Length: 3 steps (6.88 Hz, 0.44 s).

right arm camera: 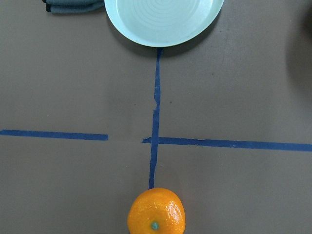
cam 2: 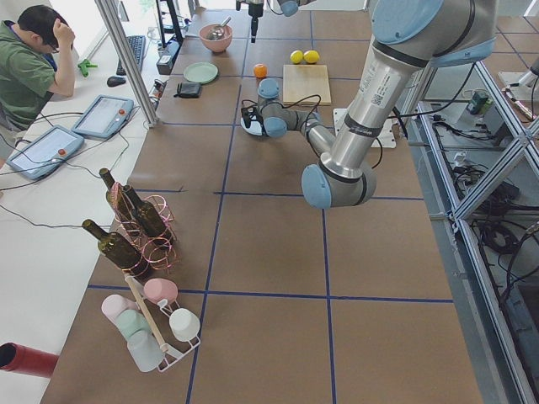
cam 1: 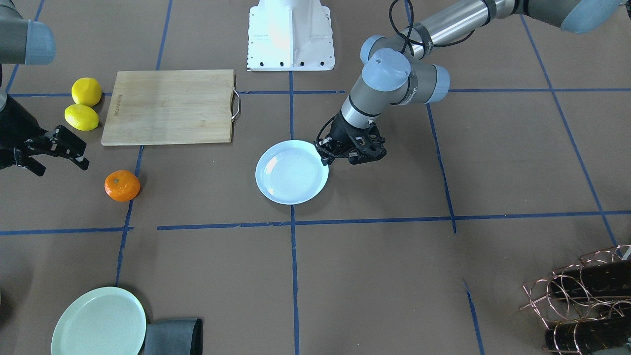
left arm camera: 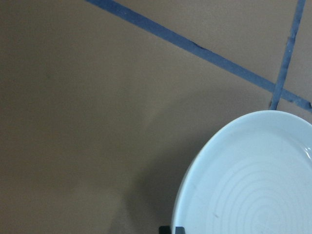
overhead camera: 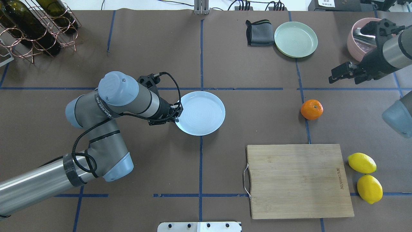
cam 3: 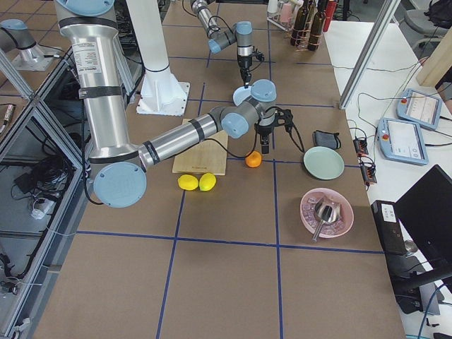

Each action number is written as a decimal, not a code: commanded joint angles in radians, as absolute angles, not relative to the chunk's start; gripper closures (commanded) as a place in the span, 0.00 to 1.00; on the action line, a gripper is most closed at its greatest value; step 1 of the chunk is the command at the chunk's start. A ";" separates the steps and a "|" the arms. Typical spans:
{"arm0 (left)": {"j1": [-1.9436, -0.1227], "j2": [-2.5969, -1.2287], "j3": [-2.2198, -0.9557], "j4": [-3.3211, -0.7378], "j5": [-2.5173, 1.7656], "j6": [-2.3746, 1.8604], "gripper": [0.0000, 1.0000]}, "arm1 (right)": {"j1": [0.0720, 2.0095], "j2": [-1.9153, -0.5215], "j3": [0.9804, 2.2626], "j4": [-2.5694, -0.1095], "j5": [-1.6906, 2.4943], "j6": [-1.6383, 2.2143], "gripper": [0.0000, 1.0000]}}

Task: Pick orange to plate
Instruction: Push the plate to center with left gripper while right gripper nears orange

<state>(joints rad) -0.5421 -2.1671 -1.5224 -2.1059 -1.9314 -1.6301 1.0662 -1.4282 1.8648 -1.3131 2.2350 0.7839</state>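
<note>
Brown paper covers the worktop point(cam 1: 374, 276). The orange point(cam 1: 122, 186) lies on it, on a blue tape line, well apart from the pale blue plate point(cam 1: 292, 172) at the middle. The right gripper point(cam 1: 60, 166) hangs near the orange with its jaws spread wide and nothing between them. The left gripper point(cam 1: 329, 156) is at the plate's rim; I cannot tell whether it clasps the rim.

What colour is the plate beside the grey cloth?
It's a pale green plate, clearest in the overhead view.
</note>
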 commanded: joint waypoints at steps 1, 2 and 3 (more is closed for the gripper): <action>-0.548 -2.158 -1.535 -2.102 -1.928 -1.623 0.00 | 1.066 -1.428 1.864 -1.313 2.233 0.784 0.00; -0.575 -2.158 -1.539 -2.102 -1.937 -1.620 0.00 | 1.060 -1.428 1.861 -1.313 2.232 0.784 0.00; -0.601 -2.158 -1.563 -2.091 -1.943 -1.605 0.00 | 1.027 -1.428 1.859 -1.313 2.200 0.796 0.00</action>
<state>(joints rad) -0.5728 -2.1590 -1.5428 -2.0991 -1.9360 -1.6172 1.0531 -1.4281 1.8615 -1.3131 2.2243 0.7871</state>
